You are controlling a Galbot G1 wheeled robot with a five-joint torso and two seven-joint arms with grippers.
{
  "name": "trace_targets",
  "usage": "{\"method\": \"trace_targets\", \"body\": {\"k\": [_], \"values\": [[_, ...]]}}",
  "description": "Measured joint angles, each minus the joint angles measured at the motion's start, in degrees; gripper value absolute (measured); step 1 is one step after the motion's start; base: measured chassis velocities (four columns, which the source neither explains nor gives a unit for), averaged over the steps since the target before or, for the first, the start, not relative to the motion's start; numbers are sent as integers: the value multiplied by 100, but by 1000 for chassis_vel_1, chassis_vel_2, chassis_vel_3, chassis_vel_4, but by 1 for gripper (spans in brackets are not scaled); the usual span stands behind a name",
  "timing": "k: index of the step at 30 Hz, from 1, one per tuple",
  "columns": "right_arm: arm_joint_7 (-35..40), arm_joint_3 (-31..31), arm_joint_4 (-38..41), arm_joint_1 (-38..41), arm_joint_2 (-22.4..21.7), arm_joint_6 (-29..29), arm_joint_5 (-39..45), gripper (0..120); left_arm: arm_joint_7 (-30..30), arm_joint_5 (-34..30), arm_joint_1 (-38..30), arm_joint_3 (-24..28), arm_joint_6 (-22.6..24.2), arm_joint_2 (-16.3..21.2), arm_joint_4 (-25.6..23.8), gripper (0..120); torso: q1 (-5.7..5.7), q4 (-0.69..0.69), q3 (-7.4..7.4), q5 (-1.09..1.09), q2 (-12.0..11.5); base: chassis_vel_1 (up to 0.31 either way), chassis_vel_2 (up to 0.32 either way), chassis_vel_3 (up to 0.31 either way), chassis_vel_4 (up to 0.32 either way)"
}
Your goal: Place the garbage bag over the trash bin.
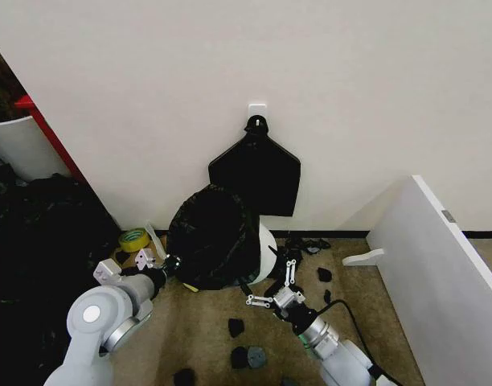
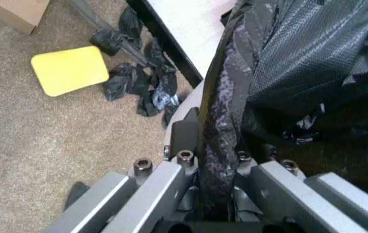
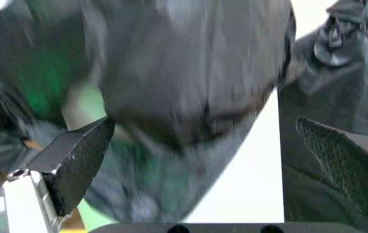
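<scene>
Head view, lower centre: garbage bag (image 1: 214, 237) is draped over the trash bin (image 1: 267, 251), left gripper (image 1: 170, 265) at the bag's lower-left edge and right gripper (image 1: 276, 289) spread wide just right of the bin, holding nothing. Left wrist view adds the detail: fingers (image 2: 164, 187) clamped on a bunched strip of bag, yellow card (image 2: 69, 70) upper left. Right wrist view has both open pads (image 3: 80, 160) facing the bag, apart from it.

1 bag (image 1: 214, 237) on 1 bin (image 1: 266, 251), 2 grippers.
</scene>
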Motion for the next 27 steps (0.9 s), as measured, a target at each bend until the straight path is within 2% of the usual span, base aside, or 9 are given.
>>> {"method": "trace_targets", "body": {"k": [12,18,22,25,26,27], "values": [[190,199,-459,86,1,-10,-406,100,24,57,43,38,-20,20,-159,0,0,0,0,0,0,0,0,0,0],[-46,227,-399,63,-69,300,-41,100,82,197,26,81,-47,23,-135,0,0,0,0,1,0,0,0,0,0],[-1028,275,-426,48,-218,827,1078,100,220,511,19,185,-144,51,-88,0,0,0,0,0,0,0,0,0,0],[-2653,504,-558,51,-259,1152,2475,100,267,585,-7,246,-182,75,-75,0,0,0,0,0,0,0,0,0,0],[-2653,504,-558,51,-259,1152,2475,100,267,585,-7,246,-182,75,-75,0,0,0,0,0,0,0,0,0,0],[-3190,593,-584,51,-259,1183,2901,100,287,615,-14,272,-197,81,-71,0,0,0,0,1,0,0,0,0,0]]}}
